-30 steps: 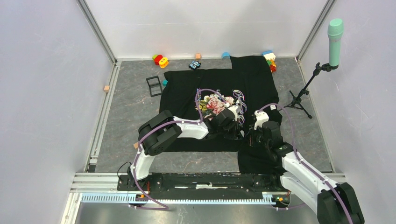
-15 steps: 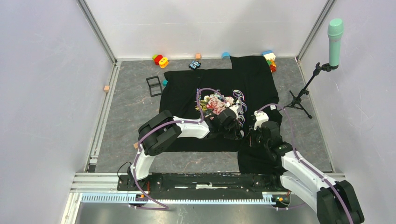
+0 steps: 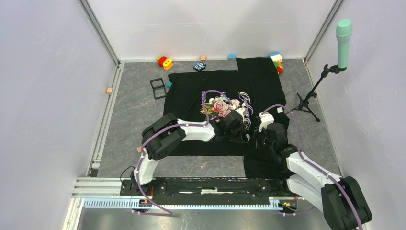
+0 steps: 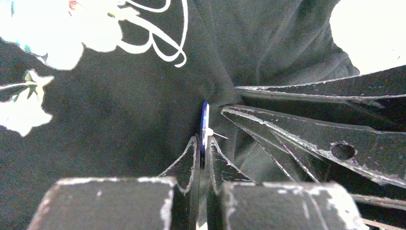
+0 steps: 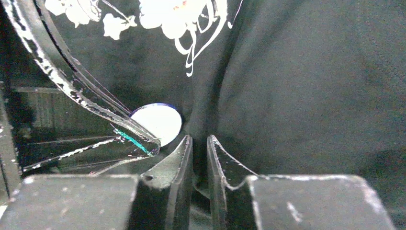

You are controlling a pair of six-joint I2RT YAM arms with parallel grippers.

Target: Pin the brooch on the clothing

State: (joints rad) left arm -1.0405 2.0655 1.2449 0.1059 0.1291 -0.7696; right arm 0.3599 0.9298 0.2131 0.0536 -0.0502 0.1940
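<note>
- The left gripper [image 4: 201, 143] is clamped on the brooch [image 4: 205, 119], its two fingertips pressed against the disc's flat faces.
- In the left wrist view the brooch stands on edge as a thin blue line, and its pin [image 4: 219, 135] sticks out to the right towards the cloth.
- The right gripper [image 5: 199, 142] sits just beside it, fingers drawn almost together with a fold of the black T-shirt [image 4: 119, 105] pinched between them.
- Creases in the fabric run in towards that pinch.
- From the right wrist camera the brooch shows as a pale round face, partly covered by one of the left gripper's fingers and touching the shirt.
- Both grippers meet low on the shirt's chest, below the pale cursive lettering [image 4: 158, 45] and near the rose print [image 3: 221, 106].
- The shirt lies spread across the grey table [image 3: 134, 110].
- A black square frame [image 3: 158, 87] lies off the shirt's left edge.
- A red and yellow toy [image 3: 164, 62] sits by the far wall, and a teal microphone [image 3: 343, 33] stands on a stand at the right.
</note>
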